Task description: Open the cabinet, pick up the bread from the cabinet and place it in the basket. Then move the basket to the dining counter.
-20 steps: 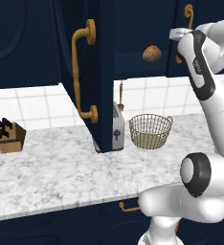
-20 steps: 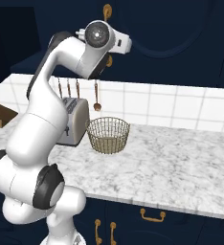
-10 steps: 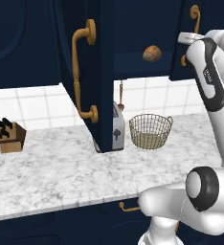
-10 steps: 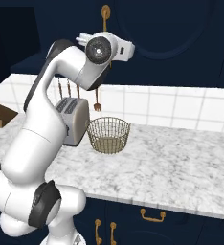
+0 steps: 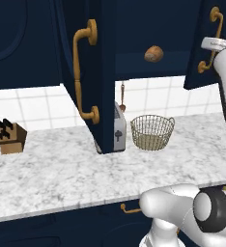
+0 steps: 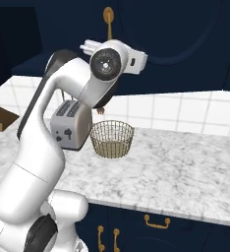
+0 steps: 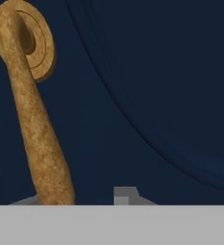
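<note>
Marbled countertop (image 5: pixel 62 178) bears basket (image 5: pixel 152 132) beside toaster (image 5: pixel 119 129); tool (image 7: pixel 80 196) straddles brass handle (image 7: pixel 35 119), grip unclear.

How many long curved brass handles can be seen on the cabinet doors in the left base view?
2. One handle is on the open left door, which swings out over the counter; the other handle is on the right door by the arm. More may be hidden.

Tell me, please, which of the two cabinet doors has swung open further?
The left door, the one beside the toaster: it stands edge-on out over the counter. The right door, at the robot's hand, is only partly open.
</note>
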